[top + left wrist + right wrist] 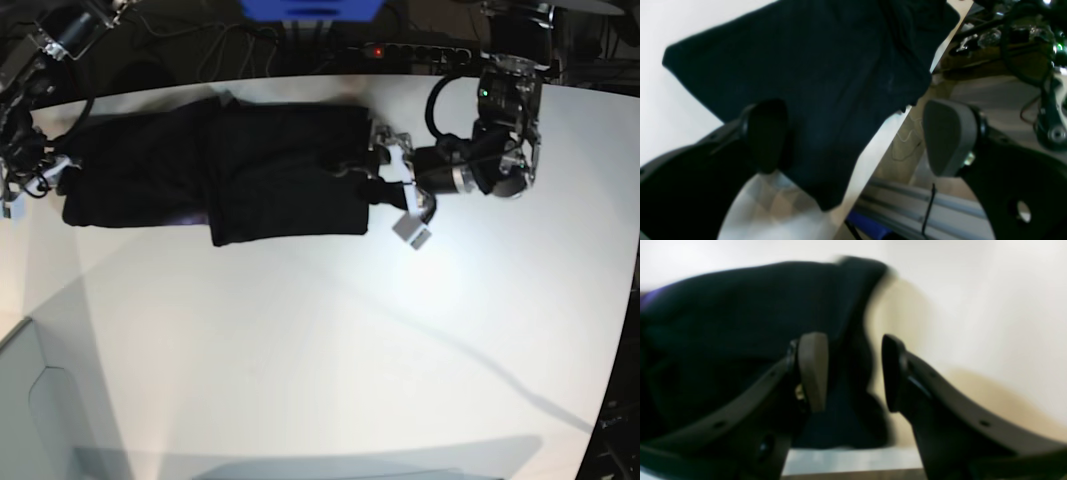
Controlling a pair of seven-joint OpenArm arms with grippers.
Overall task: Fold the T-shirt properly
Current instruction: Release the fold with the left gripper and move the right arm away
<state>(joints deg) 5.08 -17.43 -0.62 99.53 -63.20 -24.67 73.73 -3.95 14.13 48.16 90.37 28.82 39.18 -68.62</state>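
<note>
Left gripper [398, 180] at the shirt's three o'clock edge, jaws spread wide with nothing between them, right gripper [853, 373] at the nine o'clock end, jaws partly apart, empty, black T-shirt [230, 175] lying flat on the white table [330, 350] toward twelve o'clock.

Black T-shirt [230, 175], partly folded, flat along the white table's far edge

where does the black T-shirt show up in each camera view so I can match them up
Left wrist: T-shirt fills the upper middle, reaching the table's edge.
Right wrist: T-shirt covers the left half, blurred, behind the left finger.
Base: T-shirt lies flat along the top of the picture, left of centre.
Shared landmark: the white table, also and.
</note>
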